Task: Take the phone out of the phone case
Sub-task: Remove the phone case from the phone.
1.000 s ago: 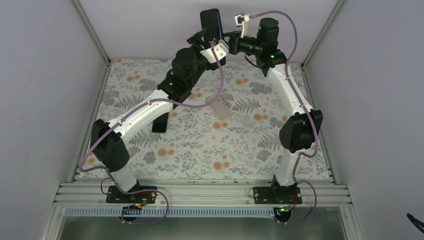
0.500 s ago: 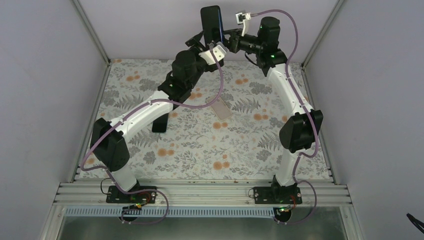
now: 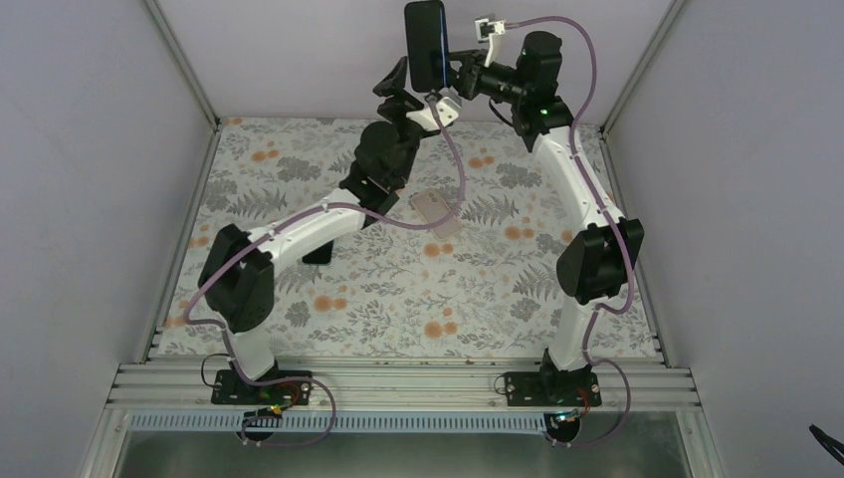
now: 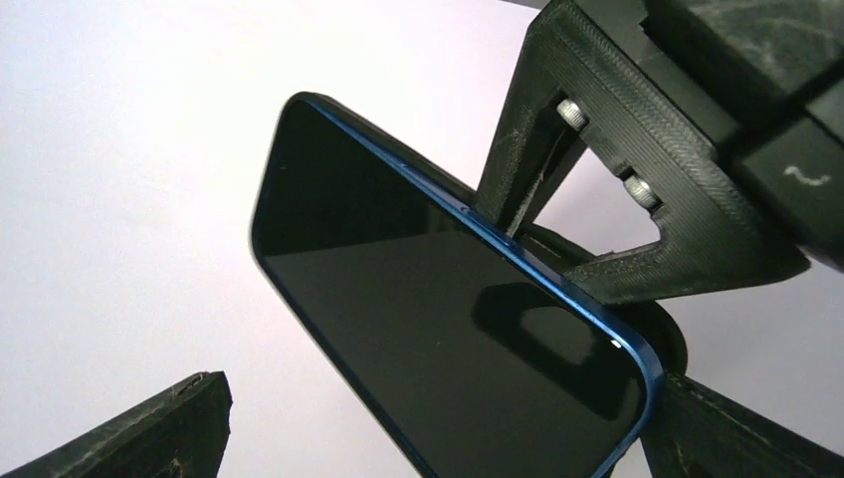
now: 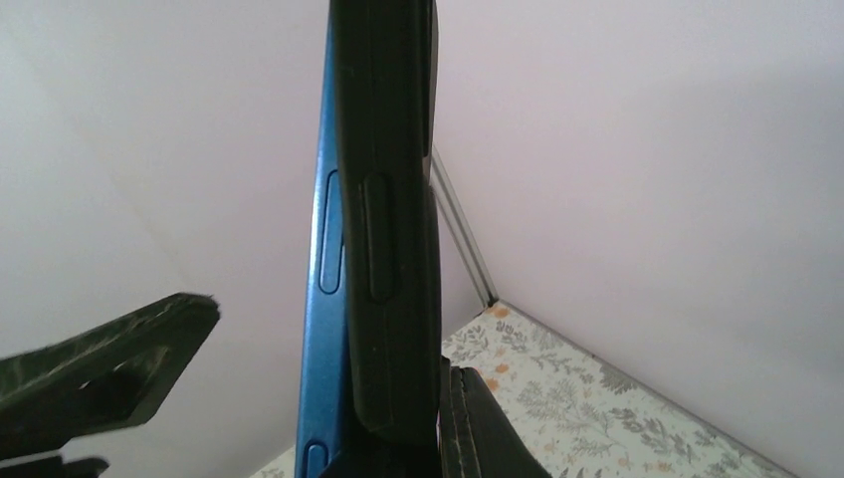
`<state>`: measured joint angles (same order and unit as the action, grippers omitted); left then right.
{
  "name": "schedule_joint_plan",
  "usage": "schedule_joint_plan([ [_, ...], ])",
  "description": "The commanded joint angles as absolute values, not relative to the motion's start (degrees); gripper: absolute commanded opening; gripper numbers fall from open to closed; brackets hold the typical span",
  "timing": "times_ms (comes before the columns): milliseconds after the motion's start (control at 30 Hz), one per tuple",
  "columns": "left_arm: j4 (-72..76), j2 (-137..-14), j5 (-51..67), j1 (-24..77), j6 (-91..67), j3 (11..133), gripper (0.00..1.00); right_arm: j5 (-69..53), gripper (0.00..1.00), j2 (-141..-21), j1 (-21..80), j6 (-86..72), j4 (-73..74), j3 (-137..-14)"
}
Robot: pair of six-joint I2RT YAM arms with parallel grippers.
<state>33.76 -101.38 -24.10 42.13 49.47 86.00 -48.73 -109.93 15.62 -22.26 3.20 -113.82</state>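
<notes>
The blue phone stands upright, held high near the back wall. My right gripper is shut on its case. In the right wrist view the blue phone edge lies beside the black case, parted from it along this side. My right gripper clamps only the case, at its side edge. My left gripper is open just left of and below the phone. In the left wrist view the dark screen fills the space between my left gripper's spread fingers.
A pale flat card lies on the floral table mid-back. A black object sits under the left forearm. White walls and metal corner posts close in the back and sides.
The phone has risen a little and stands more upright. The left arm has turned a little, its gripper staying under the phone. The right arm has lifted slightly.
</notes>
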Motion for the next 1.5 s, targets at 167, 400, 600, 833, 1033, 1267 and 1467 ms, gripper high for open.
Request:
schedule_joint_plan([
  [167, 75.0, -106.7, -35.2, 39.3, 70.0, 88.0, 0.99, -57.2, 0.03, -107.9, 16.0, -23.9, 1.4, -112.4],
  [400, 87.7, -107.1, -28.6, 38.5, 78.3, 86.0, 0.89, -62.8, 0.03, -107.3, 15.9, -20.5, 4.2, -111.6],
  [600, 90.6, -108.8, -27.8, 38.1, 82.0, 88.4, 0.82, -69.2, 0.03, -108.0, 15.8, -21.1, 3.5, -111.4],
  [833, 94.8, -109.2, -26.6, 35.7, 85.4, 89.4, 0.79, -79.6, 0.03, -108.6, 14.7, -22.1, 3.3, -111.8],
  [1033, 96.5, -108.9, -25.3, 33.8, 87.3, 90.4, 0.72, -82.4, 0.03, -108.5, 13.4, -19.1, 7.0, -111.3],
  [1267, 99.1, -110.6, -21.9, 34.5, 89.9, 93.3, 0.62, -84.3, 0.03, -109.4, 13.8, -20.4, 5.6, -110.6],
  [1467, 96.7, -113.2, -20.7, 34.6, 90.3, 99.0, 0.41, -86.4, 0.03, -110.1, 14.8, -20.0, 6.4, -110.8],
])
